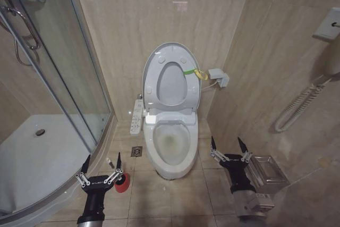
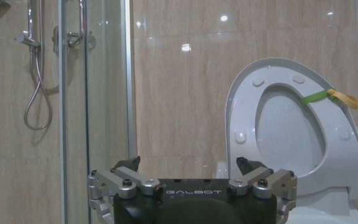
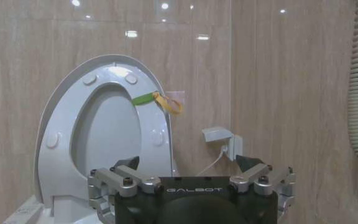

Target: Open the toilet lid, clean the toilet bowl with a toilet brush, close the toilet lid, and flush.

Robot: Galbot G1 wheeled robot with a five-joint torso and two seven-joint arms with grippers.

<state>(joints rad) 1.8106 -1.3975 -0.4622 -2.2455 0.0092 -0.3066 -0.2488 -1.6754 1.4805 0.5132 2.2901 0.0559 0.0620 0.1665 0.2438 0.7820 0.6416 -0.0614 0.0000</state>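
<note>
The toilet lid (image 1: 171, 83) stands upright against the back wall with the white ring seat raised against it; a yellow-green band (image 1: 194, 72) hangs at its edge. Below it the toilet bowl (image 1: 152, 152) lies uncovered, with the button panel (image 1: 137, 116) on its side. A red holder cup (image 1: 121, 183) sits on the floor tiles, and a thin pale stick (image 1: 109, 161), likely the toilet brush, rises from it. My left gripper (image 1: 103, 158) hovers open just beside the cup. My right gripper (image 1: 226, 141) is open, low on the bowl's other side. The lid (image 2: 288, 130) (image 3: 104, 126) shows beyond each open gripper (image 2: 188, 162) (image 3: 188, 161).
A curved glass shower enclosure (image 1: 64, 78) with its raised tray fills the left. A floor drain (image 1: 136, 151) lies beside the bowl. A metal box (image 1: 268, 168) hangs on the wall at the right, under a coiled hose (image 1: 297, 107). A wall socket (image 1: 219, 75) sits beside the lid.
</note>
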